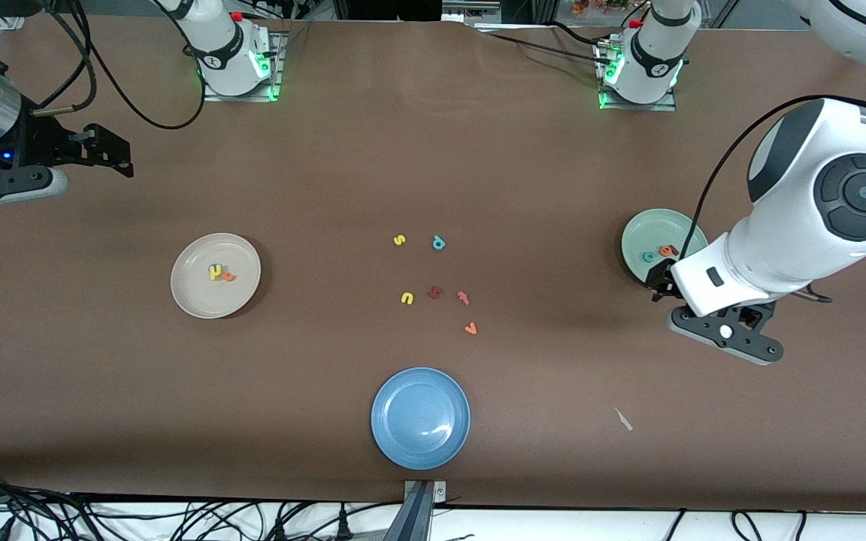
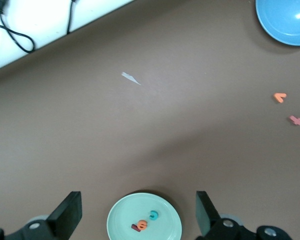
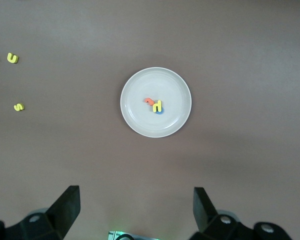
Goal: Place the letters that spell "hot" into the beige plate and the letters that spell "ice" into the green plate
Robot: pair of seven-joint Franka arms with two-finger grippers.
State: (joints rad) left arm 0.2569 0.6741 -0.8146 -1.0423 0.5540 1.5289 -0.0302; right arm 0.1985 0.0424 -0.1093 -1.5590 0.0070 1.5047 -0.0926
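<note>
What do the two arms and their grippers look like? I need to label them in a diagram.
Both arms have glossy white shells with dark grey round joint caps and black cables. Their bases glow green, with small red buttons. The left gripper and right gripper are black, with flat black fingers on bolted mounts.

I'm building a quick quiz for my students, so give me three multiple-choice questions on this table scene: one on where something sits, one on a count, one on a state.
1. Where do the yellow foam "h" and orange foam "t" lie?
A. in the round blue plate
B. in the round cream-beige plate
C. on the bare table

2. How many loose foam letters lie on the brown table between the plates?
A. three
B. nine
C. six

3. How are the left hand's fingers?
A. open, holding nothing
B. shut on a letter
C. shut on a plate

Key: 1 B, both rest in the beige plate. 2 C, six show in the front view. 3 A, the left hand is spread above the mint-green plate.
</note>
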